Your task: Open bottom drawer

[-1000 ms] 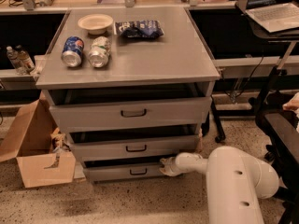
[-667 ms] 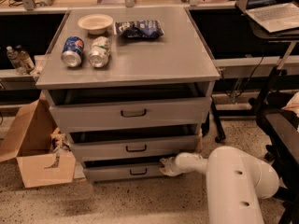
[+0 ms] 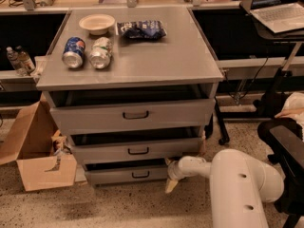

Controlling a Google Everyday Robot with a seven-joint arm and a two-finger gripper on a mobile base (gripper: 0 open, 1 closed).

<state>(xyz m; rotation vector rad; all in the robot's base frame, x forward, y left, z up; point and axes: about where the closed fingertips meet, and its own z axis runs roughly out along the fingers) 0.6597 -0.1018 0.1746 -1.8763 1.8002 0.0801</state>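
The bottom drawer (image 3: 118,174) is the slimmest grey front at the foot of the cabinet, with a small black centre pull (image 3: 140,175). It stands slightly out, with a dark gap above it. My white arm (image 3: 237,179) reaches in from the lower right. My gripper (image 3: 169,175) is at the drawer's right end, close to the front's right edge. One pale fingertip (image 3: 170,186) points down toward the floor.
Above are the mid-sized drawer (image 3: 137,150) and the widest top drawer (image 3: 135,114), both slightly out. On the cabinet top (image 3: 180,56) lie two cans, a bowl and a chip bag. A cardboard box (image 3: 35,156) sits at left, a black chair (image 3: 285,146) at right.
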